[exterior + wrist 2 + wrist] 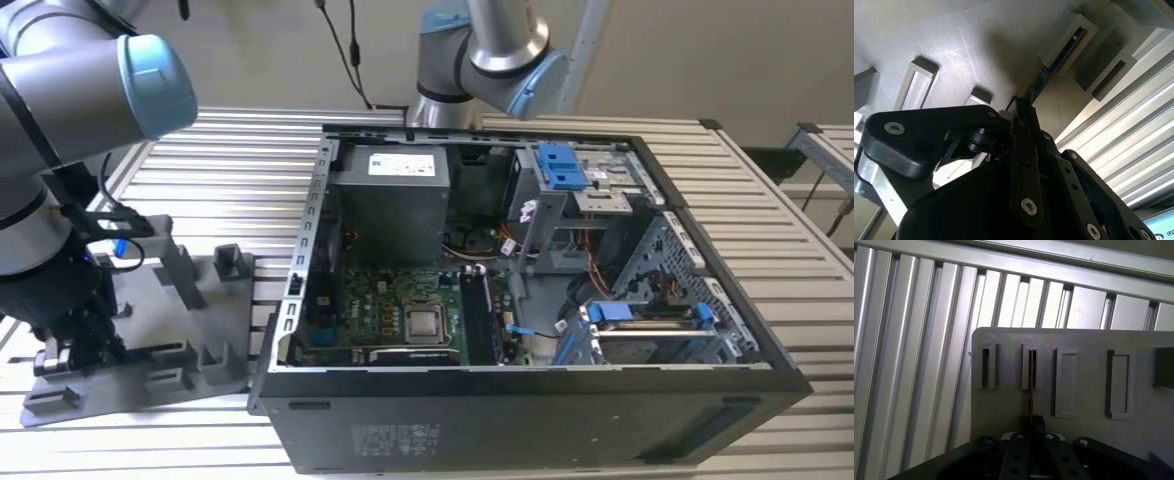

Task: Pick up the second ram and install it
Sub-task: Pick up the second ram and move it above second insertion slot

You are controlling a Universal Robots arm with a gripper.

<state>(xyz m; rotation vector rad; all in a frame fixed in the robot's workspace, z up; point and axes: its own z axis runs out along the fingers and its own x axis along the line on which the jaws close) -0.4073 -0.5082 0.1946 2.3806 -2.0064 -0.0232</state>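
- End effector (1032, 420): I read the fingers as drawn together and clamped on the upper edge of the second ram (1031, 390). In both wrist views the thin stick comes out edge-on from between the tips, with no gap on either side.
- Second ram: it stands on edge, with its lower end inside a narrow raised slot (1025, 365) of the grey fixture plate (1004, 405). I cannot tell whether it is fully seated there or partly lifted. In my judgement the upright pose offers the top edge to a pinch from above and matches the way the stick must enter a board slot.
- Neighbouring pocket (985, 367): it is of like shape, just beside the occupied one, and looks vacant.
- Worktop (904, 340): this is a slatted metal surface that carries both the fixture plate and the case. In the exterior view the plate lies just beside the case, on the exterior view's left, with the working arm (80, 100) reaching down over it.
- Computer case (534, 420): it lies on its side with the panel off, so the green motherboard (387, 300) faces upward. I judge this is so the stick can be pressed straight down into it.
- Long black slots (483, 320): these run beside the processor (424, 322), well apart from the held stick. I cannot tell whether any of them is populated.
- Another arm (481, 50): it stands beyond the case, clear of the opening.
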